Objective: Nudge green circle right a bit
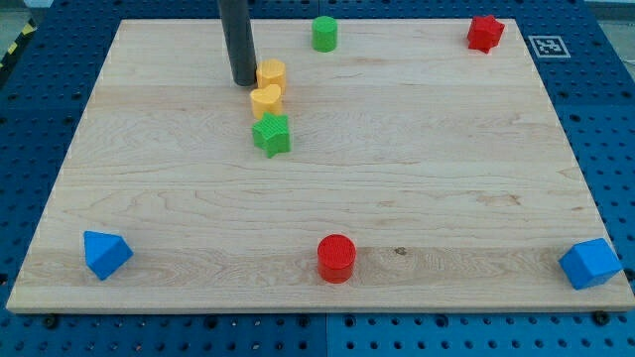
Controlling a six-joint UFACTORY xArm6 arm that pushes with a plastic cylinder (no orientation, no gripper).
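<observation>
Trouble looms: my tip (243,81) sits left of the green circle (324,34), touching a yellow block (271,73); sweeping right drags that. No pincer visible.

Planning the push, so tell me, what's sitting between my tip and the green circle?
A yellow hexagon: the camera view shows my tip left of the green circle, with the yellow heart just below that line.
</observation>
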